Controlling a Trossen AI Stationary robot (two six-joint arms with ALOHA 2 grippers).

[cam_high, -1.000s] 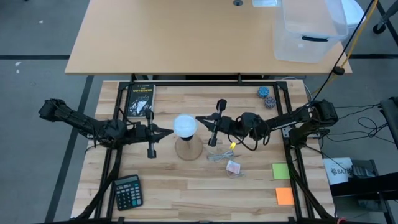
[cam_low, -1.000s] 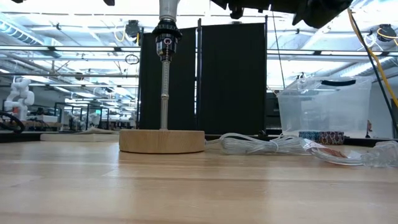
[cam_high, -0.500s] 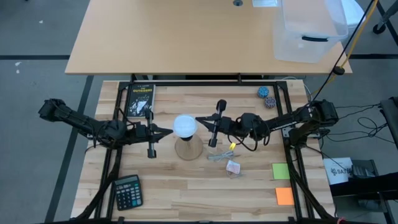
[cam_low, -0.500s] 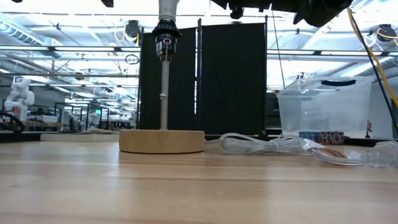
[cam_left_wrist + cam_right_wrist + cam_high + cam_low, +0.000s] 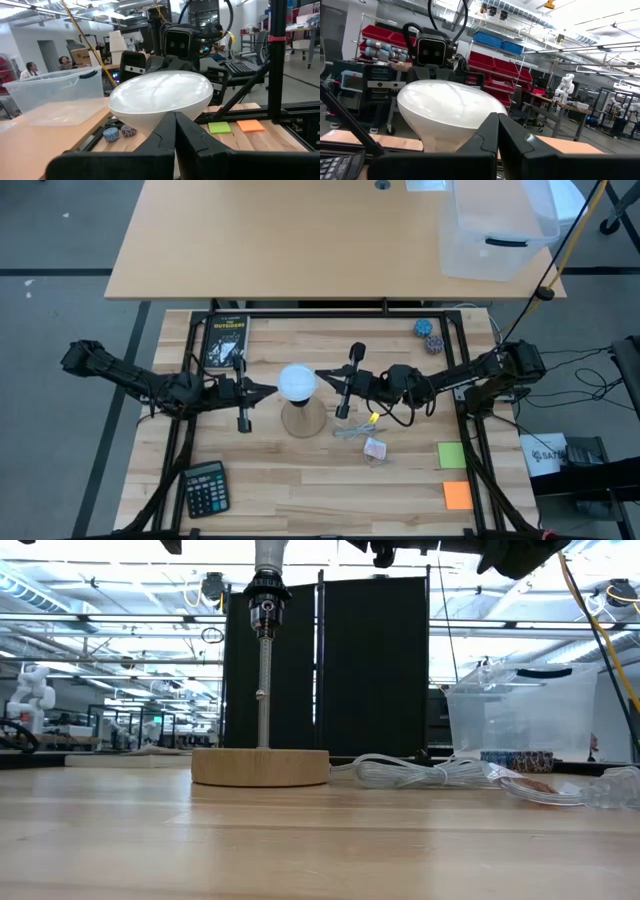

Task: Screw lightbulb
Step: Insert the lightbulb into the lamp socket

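Observation:
The white lightbulb (image 5: 297,382) sits dome up on the black socket (image 5: 268,595) of a lamp stand. The stand has a thin stem and a round wooden base (image 5: 260,766) resting on the table. My left gripper (image 5: 275,391) is shut, level, its tip at the bulb's left side. My right gripper (image 5: 318,372) is shut, level, its tip at the bulb's right side. The bulb fills the left wrist view (image 5: 160,97) and the right wrist view (image 5: 450,112) just beyond the fingertips. My left gripper's shut fingertips (image 5: 175,120) point level at the bulb's side from the table's left; I cannot tell whether they touch it. My right gripper's shut fingertips (image 5: 497,120) point level at the bulb's opposite side from the table's right; I cannot tell whether they touch it.
A white cord (image 5: 352,430) and a crumpled clear wrapper (image 5: 376,448) lie right of the base. A book (image 5: 225,340) lies far left and a calculator (image 5: 206,488) near left. Two small balls (image 5: 430,335) and sticky notes (image 5: 452,455) lie right. A clear bin (image 5: 495,230) stands on the far table.

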